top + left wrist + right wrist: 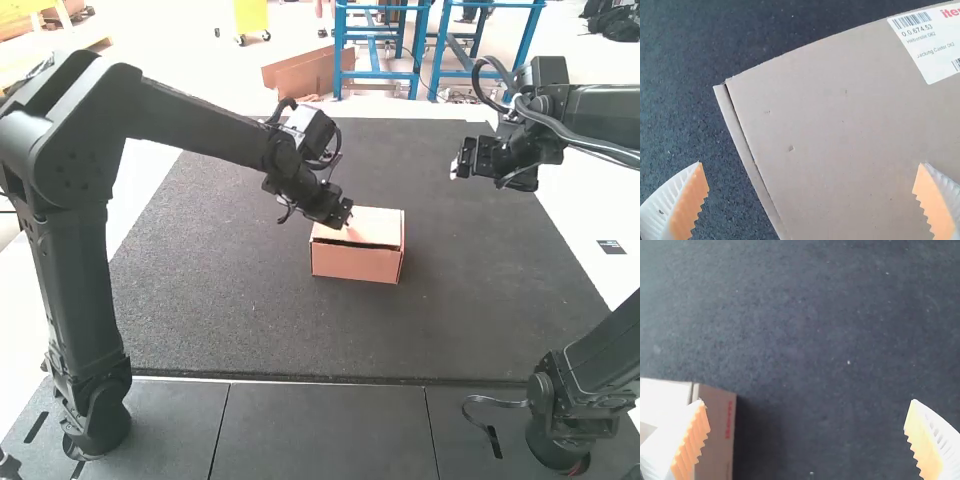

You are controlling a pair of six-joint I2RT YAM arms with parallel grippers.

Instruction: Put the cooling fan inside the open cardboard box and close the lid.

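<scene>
We log lid-closing as nearly done: the left gripper [340,213], spread wide and empty, hovers over the cardboard box [357,258], whose lid [840,140] likely needs a final press.

Dark grey mat [200,260] was spread over pale tabletop [585,200]; black panels [320,430] were laid along near edge.

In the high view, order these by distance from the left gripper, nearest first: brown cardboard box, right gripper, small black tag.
1. brown cardboard box, directly under the left gripper.
2. right gripper, raised at the right.
3. small black tag, far right.
</scene>
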